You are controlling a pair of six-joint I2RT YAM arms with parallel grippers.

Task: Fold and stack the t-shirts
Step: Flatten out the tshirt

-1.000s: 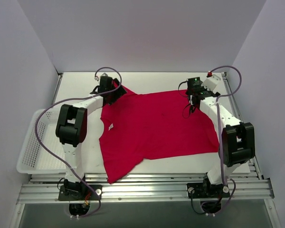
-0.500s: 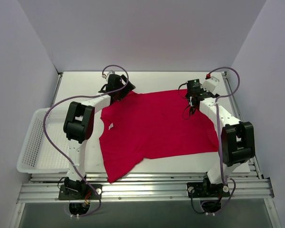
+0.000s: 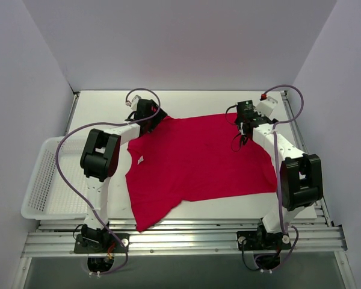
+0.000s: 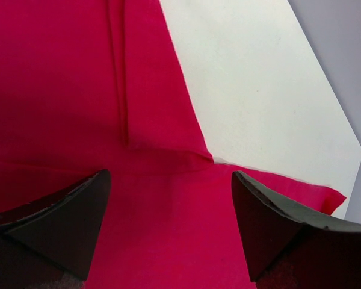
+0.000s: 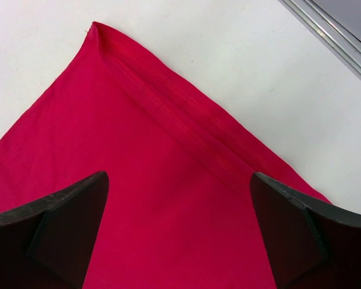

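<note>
A bright red t-shirt [image 3: 198,159] lies spread flat on the white table, its small white neck tag [image 3: 141,160] showing at the left. My left gripper [image 3: 148,115] hovers over the far left sleeve. In the left wrist view that gripper [image 4: 168,180] is open, with red cloth [image 4: 66,90] under the gap and nothing pinched. My right gripper [image 3: 246,119] stands over the shirt's far right corner. The right wrist view shows it [image 5: 177,180] open wide above the hemmed corner [image 5: 168,120], both fingers apart from the cloth.
A white mesh basket [image 3: 41,180] sits at the table's left edge beside the left arm. Bare white table [image 3: 198,103] runs behind the shirt to the back wall. A metal rail [image 3: 180,238] crosses the near edge by the arm bases.
My left gripper has shifted slightly right along the far edge, still over the sleeve. The right arm and the shirt have not moved.
</note>
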